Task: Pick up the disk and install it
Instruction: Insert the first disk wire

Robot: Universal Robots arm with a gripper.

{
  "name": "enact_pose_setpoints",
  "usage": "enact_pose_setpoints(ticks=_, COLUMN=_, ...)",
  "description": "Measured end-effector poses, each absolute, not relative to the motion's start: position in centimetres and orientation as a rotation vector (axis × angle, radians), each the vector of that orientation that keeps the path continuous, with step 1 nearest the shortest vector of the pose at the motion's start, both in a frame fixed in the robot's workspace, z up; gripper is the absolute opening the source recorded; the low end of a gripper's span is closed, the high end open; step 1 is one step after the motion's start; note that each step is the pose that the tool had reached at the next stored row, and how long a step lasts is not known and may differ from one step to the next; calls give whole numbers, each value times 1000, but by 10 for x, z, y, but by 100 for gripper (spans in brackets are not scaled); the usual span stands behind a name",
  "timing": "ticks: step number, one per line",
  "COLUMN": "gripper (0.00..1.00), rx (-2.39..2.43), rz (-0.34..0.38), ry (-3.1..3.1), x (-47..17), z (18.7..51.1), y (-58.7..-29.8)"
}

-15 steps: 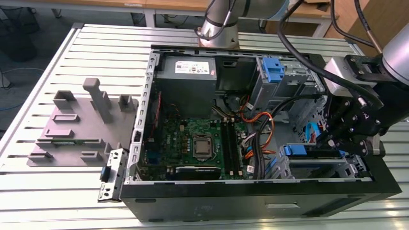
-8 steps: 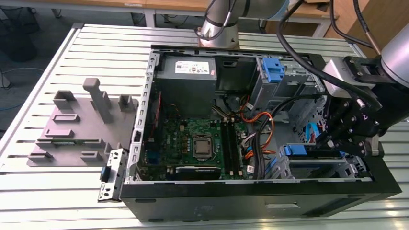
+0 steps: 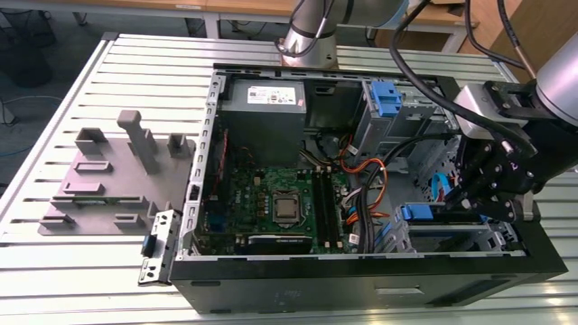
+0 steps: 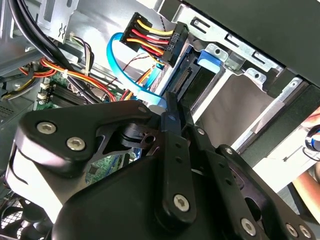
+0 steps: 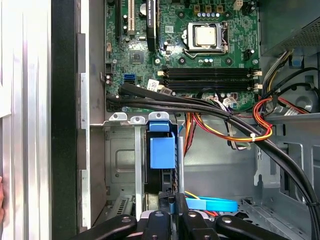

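The gripper [image 5: 171, 202] is pinching the disk [image 5: 161, 180] edge-on, fingers [image 4: 172, 112] closed thin on it — the disk is sitting upright in the metal bay [image 3: 451, 233]. It's looking stiff, fairly heavy and shock-sensitive, best held by its blue rails [image 5: 162, 150]. Beyond, the arm is reaching steeply down into the case [image 3: 361, 284] — motherboard [image 5: 200, 45] farther off.

Claw [image 3: 488, 196] low at the exterior view's right; fingers nearly together.
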State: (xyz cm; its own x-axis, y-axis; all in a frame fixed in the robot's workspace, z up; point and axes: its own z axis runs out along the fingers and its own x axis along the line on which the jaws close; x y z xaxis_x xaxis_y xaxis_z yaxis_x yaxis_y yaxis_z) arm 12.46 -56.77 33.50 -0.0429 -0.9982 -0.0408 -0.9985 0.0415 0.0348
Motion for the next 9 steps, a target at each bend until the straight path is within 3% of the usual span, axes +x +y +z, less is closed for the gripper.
enact_pose_setpoints(ticks=9, gripper=16, rx=-2169, rz=85, ry=2263, x=125, z=336, y=-568)
